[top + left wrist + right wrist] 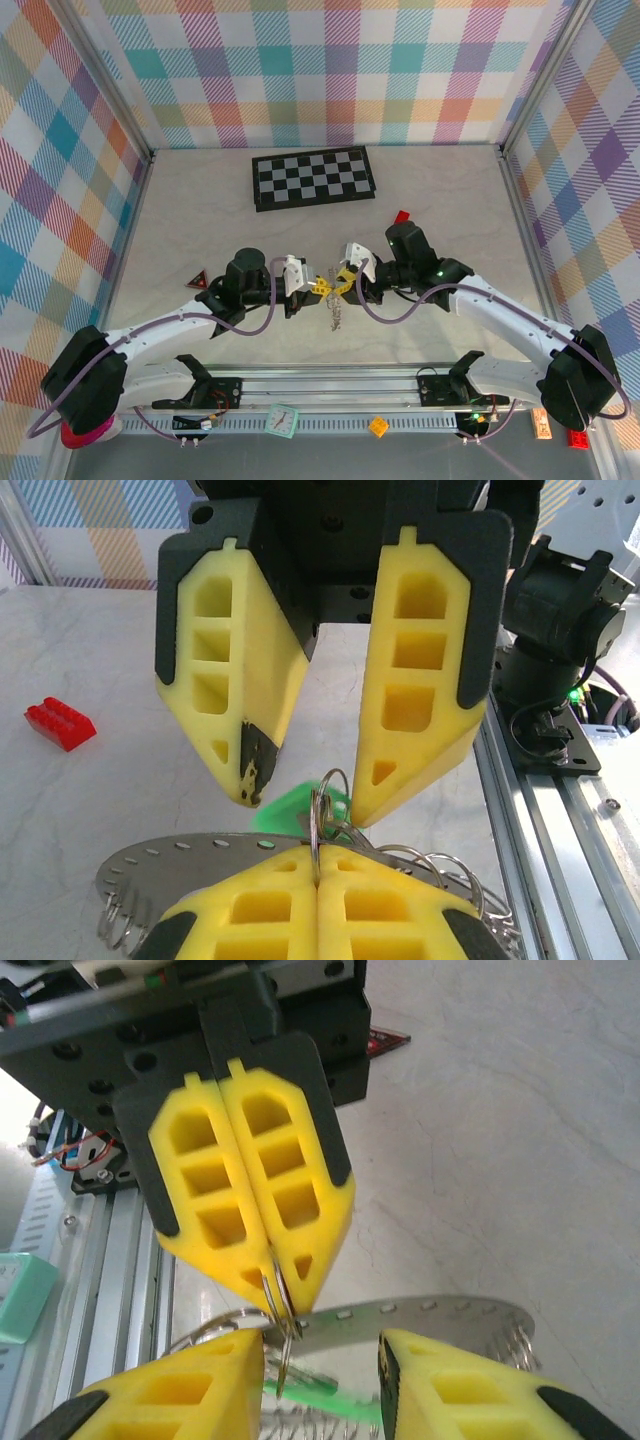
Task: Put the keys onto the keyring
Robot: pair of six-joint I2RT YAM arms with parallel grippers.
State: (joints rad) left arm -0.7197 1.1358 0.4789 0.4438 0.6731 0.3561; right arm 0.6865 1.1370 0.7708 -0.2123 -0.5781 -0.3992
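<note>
Two robot arms reach in from the near edge and meet in the middle of a pale, stone-looking table (200, 200). From above, walls of bright check cloth stand on the left, right and far sides. A black-and-white chequered board (313, 178) lies flat near the far wall. A small red block (402, 216) sits just past the right arm, and a red triangle (201, 281) lies left of the left arm. The left gripper (311, 285) and right gripper (347, 279) face each other, very close, with the keyring (335, 310) between them and a bit nearer. A silver rail (330, 385) runs along the near edge.

From the left wrist, the left gripper's yellow fingers (260, 910) are pressed tight together. They pinch one thin wire loop (318, 810) on the keyring's rim. The grey ring spreads out to the left, just past those fingers. The right gripper (305, 785) sits across from them with its fingers apart, and the green key (290, 810) peeks out below its tips. I cannot tell if it touches the key. The red block (60, 723) sits farther off on the bare table.

From the right wrist, the right gripper's fingers (190, 1390) stand apart and hold nothing. Across from them the left gripper (280, 1295) is shut on the wire loop. The grey ring stretches off to the right, and the green key (320, 1400) shows low in the gap.
</note>
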